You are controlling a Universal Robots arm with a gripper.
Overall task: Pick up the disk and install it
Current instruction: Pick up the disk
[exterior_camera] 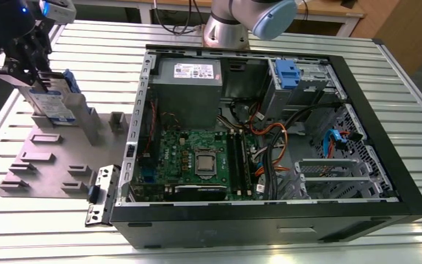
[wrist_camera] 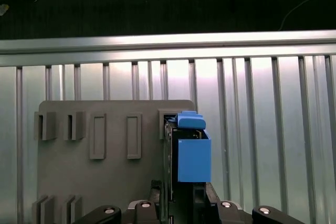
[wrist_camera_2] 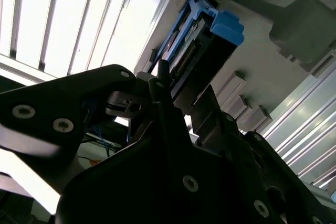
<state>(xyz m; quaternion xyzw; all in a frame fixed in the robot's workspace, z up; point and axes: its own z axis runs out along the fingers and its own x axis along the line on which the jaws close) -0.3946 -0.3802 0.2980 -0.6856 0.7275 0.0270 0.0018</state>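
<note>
Exterior view: in the frame's upper left the black metal gripper point(exterior_camera: 39, 82) is clamped on the disk point(exterior_camera: 55, 104), its fingers pressed to the two flat faces. The disk is a thin silver-grey slab with a white-and-blue label and a blue plastic frame. It stands on edge, long axis near upright, label towards the camera, at a raised holder on the matt grey slotted plate point(exterior_camera: 50, 170). The plate lies on the ribbed aluminium table point(exterior_camera: 108, 49), beside the open black case point(exterior_camera: 387, 181). In the first wrist view the disk point(wrist_camera: 193, 161) shows edge-on.
</note>
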